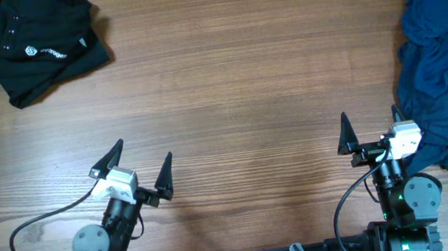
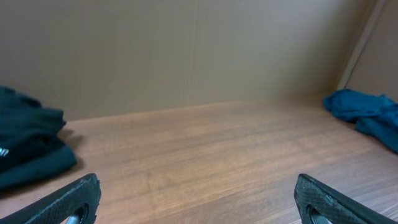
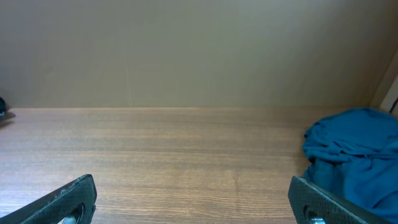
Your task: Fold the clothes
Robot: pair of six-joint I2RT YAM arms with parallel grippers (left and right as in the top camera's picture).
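Black garment [image 1: 32, 44]: far left corner of the table [image 1: 229, 99]; compact, loosely folded bundle lying flat, edges uneven.
Black garment, markings: small white logo print and a few white dots facing up; pale scrap showing at the left edge.
Blue garment [image 1: 446, 64]: right side of the table, partly cut off by the overhead frame.
Blue garment, state: unfolded, crumpled heap with deep creases; lower end trailing toward the near edge.
Separation: well apart, on opposite sides.
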